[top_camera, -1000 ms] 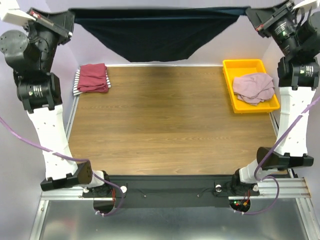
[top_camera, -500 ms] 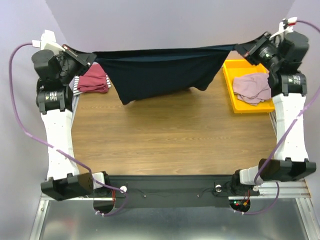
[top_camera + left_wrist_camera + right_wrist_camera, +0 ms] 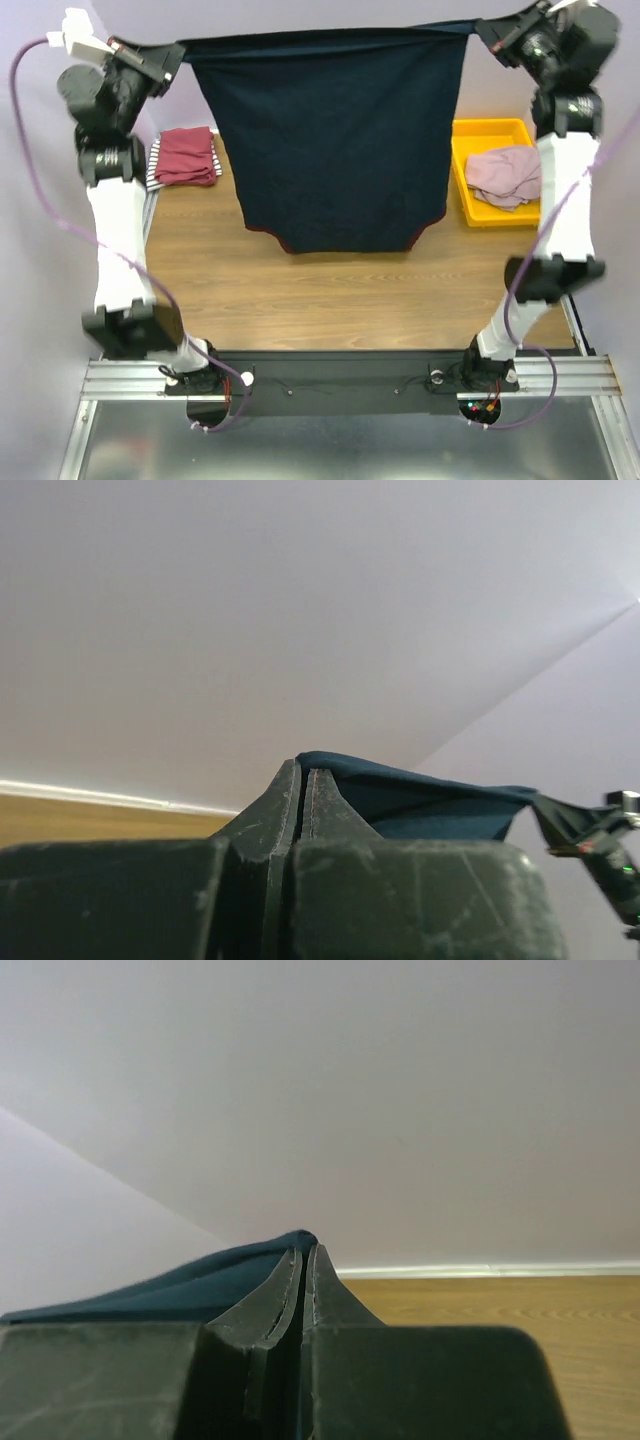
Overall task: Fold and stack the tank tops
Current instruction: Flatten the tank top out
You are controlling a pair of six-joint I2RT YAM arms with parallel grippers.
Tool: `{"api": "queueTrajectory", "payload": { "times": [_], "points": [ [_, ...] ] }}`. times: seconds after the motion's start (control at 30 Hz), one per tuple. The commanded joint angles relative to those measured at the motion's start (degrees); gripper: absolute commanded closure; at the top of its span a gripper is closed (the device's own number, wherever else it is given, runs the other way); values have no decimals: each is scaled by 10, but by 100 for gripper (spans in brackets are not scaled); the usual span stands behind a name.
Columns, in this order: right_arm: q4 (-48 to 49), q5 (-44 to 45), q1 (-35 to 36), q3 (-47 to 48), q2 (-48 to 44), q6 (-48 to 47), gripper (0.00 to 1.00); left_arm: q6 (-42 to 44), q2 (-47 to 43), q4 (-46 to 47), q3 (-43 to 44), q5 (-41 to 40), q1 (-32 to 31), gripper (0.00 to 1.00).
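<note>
From the top view, the navy top (image 3: 330, 140) is seen held up in the air, spread as a broad sheet between the two raised arms over the far half of the table (image 3: 330, 300). Its upper edge is drawn taut in a nearly straight line. The left gripper (image 3: 178, 55) is clamped on the upper left corner and the right gripper (image 3: 480, 32) on the upper right corner. The lower hem, edged in maroon, is seen against the middle of the table; whether it touches the wood cannot be told. The red top (image 3: 186, 155) is laid folded at the far left corner, on the striped top (image 3: 154, 165), of which only a narrow edge is shown. The pink top (image 3: 505, 175) is left crumpled in the yellow tray (image 3: 462, 190) at the far right edge.

In the left wrist view, the fingers (image 3: 285, 800) are seen pressed together with only a thin seam between them. Navy cloth is pinched at their tips and is pulled off to the right, toward the other arm. A strip of table is shown low on the left, with the pale wall (image 3: 300, 610) behind.

In the right wrist view, the fingers (image 3: 330, 1290) are likewise closed tight, and the navy cloth is gripped at the tips and drawn away to the left. The table is seen at the right.
</note>
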Motion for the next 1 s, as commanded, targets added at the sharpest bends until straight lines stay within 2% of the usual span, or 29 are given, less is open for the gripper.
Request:
{"api": "queueTrajectory", "payload": {
  "times": [0.0, 0.17, 0.27, 0.37, 0.47, 0.57, 0.73, 0.77, 0.8, 0.83, 0.87, 0.97],
  "points": [
    [42, 14, -11, 113, 118, 20, 100, -51, 100, 152, 61, -10, 6, 100],
    [164, 12, -10, 159, 197, 41, 100, -65, 274, 230, 232, 3, -10, 100],
    [226, 38, -11, 162, 221, 50, 100, -85, 379, 253, 434, -1, -17, 100],
    [283, 70, -10, 180, 236, 52, 100, -121, 429, 342, 498, -24, -18, 100],
    [345, 85, -11, 144, 207, 52, 100, -118, 399, 424, 460, -61, -18, 100],
    [423, 107, -10, 64, 147, 48, 100, -106, 373, 441, 434, -82, -16, 100],
    [441, 104, -10, -24, 89, 37, 100, -124, 349, 464, 400, -60, -8, 100],
    [446, 95, -10, -88, 64, 39, 100, -129, 340, 470, 351, -52, -8, 100],
    [453, 95, -10, -88, 63, 39, 100, -129, 332, 478, 321, -45, -9, 100],
    [460, 92, -10, -157, 34, 44, 100, -141, 320, 490, 286, -38, -9, 100],
    [466, 91, -10, -195, 22, 47, 100, -150, 296, 522, 204, -27, -9, 100],
    [476, 81, -10, -329, -30, 53, 100, -181, 230, 606, 53, -19, -12, 100]
  ]
}}
